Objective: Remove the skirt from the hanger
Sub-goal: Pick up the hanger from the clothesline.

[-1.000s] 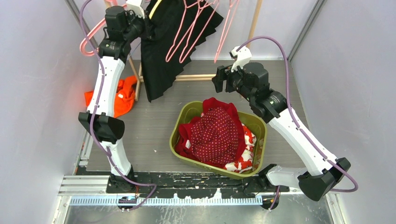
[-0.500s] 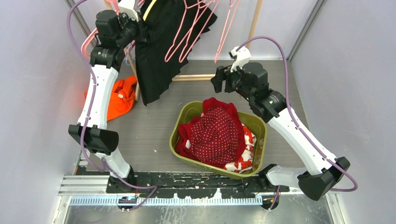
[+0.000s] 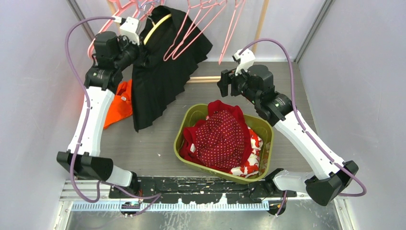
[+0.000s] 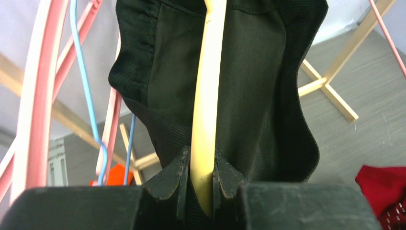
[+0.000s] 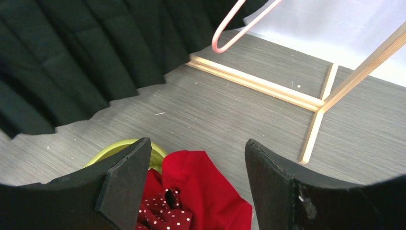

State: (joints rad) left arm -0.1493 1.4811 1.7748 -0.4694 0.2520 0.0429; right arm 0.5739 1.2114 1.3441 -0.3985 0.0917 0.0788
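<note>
Left jaws clamp yellow hanger (image 4: 207, 96); black skirt (image 4: 261, 91) draped around it.

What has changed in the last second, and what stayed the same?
The left gripper, shut on the hanger, pulled it and the skirt nearer and to the left. The right gripper stayed open by the basket; the orange cloth did not move.

A robot lab cell: plain pale partition walls (image 3: 28, 96) around a grey tabletop (image 3: 153, 139), aluminium base rail (image 3: 191, 206).
</note>
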